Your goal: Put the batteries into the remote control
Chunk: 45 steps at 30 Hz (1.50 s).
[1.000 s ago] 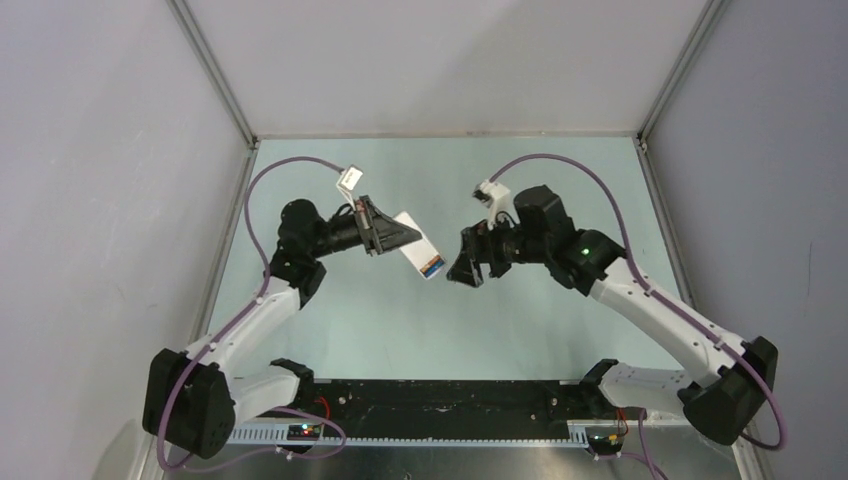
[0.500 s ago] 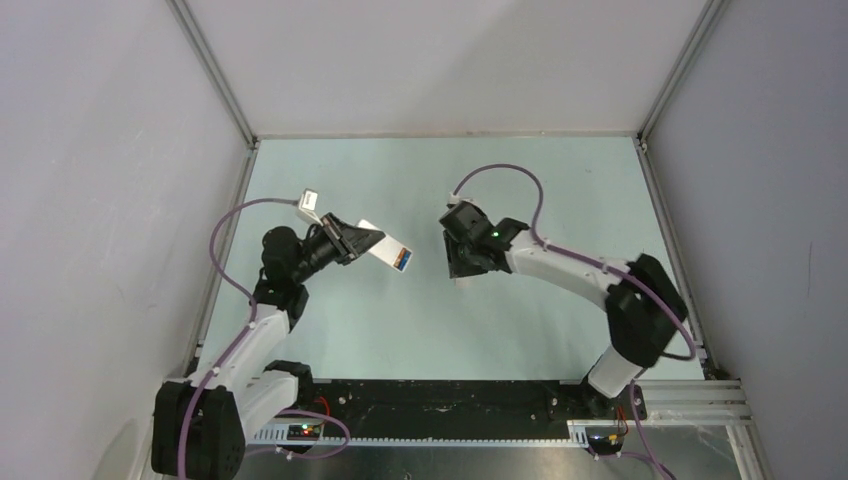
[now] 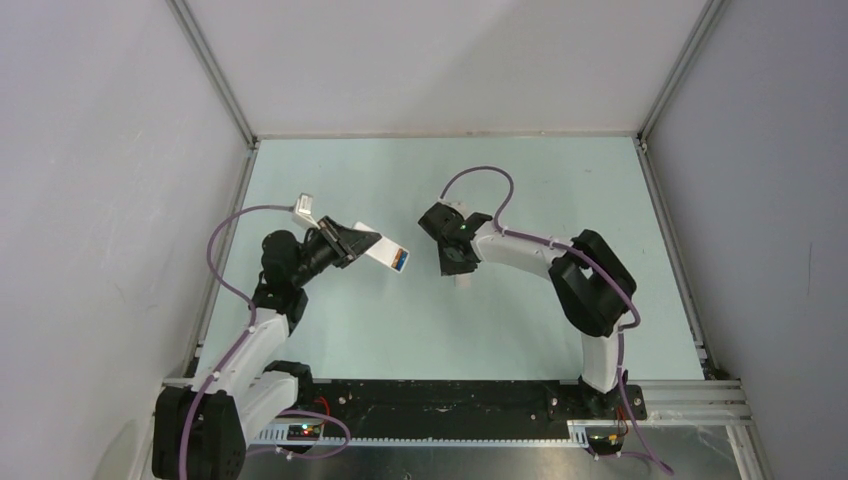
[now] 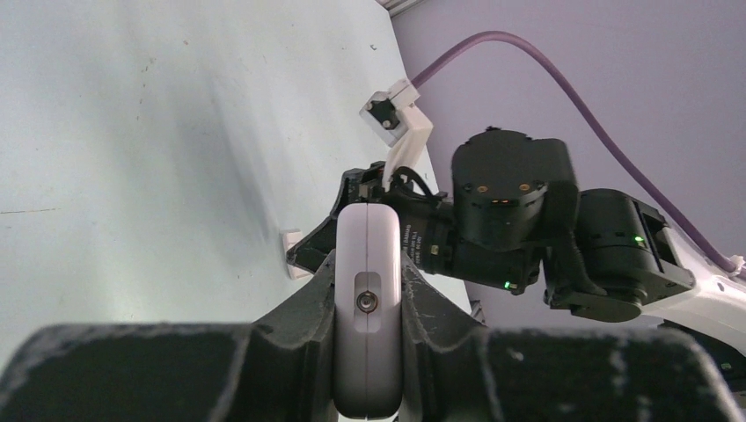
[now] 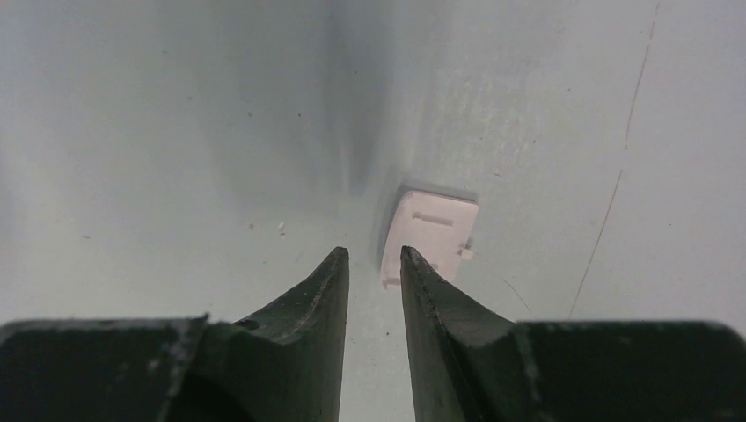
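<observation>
Left pincer (image 3: 357, 243) pinches the remote control (image 4: 368, 251).
Right pincer (image 5: 374, 257) slightly spread, empty; white cover (image 5: 431, 233) just beyond its tips.

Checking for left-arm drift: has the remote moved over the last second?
Yes. The remote, clamped in the left gripper, has shifted left, closer to the table's left rail.

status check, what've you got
Left gripper shut on white rectangular plastic remote control. Right gripper slightly open, empty, beside small white plastic piece. Nothing in the way.
</observation>
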Each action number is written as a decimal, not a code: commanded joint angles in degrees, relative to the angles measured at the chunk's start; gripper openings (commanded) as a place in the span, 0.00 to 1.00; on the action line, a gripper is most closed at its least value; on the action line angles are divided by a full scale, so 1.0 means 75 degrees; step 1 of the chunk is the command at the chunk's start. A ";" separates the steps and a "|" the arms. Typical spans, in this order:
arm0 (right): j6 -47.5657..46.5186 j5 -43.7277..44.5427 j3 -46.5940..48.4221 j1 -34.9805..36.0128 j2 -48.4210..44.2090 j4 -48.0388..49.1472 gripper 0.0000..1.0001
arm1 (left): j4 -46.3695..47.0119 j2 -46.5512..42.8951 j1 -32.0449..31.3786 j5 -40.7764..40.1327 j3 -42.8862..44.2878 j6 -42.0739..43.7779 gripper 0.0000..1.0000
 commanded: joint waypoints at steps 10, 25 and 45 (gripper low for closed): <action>0.0241 0.0146 0.0497 -0.0028 0.0777 -0.0283 0.16 | 0.0165 -0.0073 0.0157 -0.0121 -0.0064 -0.0075 0.00; 0.0600 -0.1798 0.0197 -0.0985 -0.1542 0.0227 0.00 | 0.0163 0.0092 0.0177 0.0035 0.0668 -0.0879 0.00; 0.5908 -0.4455 -0.0075 -0.1115 -0.4676 0.5627 0.00 | 0.0201 -0.0436 -0.0376 -0.2119 0.2317 -0.4271 0.00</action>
